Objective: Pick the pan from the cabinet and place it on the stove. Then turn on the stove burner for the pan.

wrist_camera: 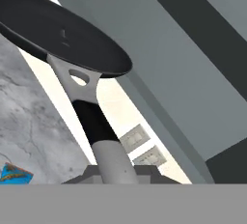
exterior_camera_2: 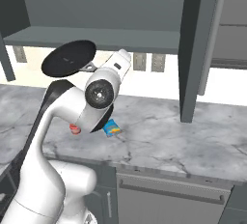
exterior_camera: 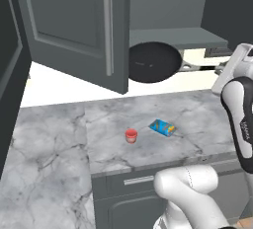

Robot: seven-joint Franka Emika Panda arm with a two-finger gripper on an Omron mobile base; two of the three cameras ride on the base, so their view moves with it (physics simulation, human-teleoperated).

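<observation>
The black pan [exterior_camera: 150,62] hangs tilted in the air just below the open cabinet's bottom shelf [exterior_camera: 178,37], above the counter. Its slim handle [exterior_camera: 197,68] runs right into my gripper [exterior_camera: 223,68], which is shut on the handle's end. From the right base the pan [exterior_camera_2: 67,58] sits left of my hand, with the gripper [exterior_camera_2: 102,68] at the handle. In the hand view the pan [wrist_camera: 58,32] fills the upper left and its handle [wrist_camera: 96,126] runs down between my fingers, whose tips are hidden. The cabinet door [exterior_camera: 74,20] stands swung open. The stove is out of view.
On the marble counter [exterior_camera: 49,144] lie a small red cup [exterior_camera: 131,135] and a blue packet [exterior_camera: 162,128]. The second open cabinet door [exterior_camera_2: 195,49] hangs on the right. Wall outlets [exterior_camera_2: 149,62] sit on the backsplash. A drawer with a horizontal handle [exterior_camera: 138,179] is below the counter edge.
</observation>
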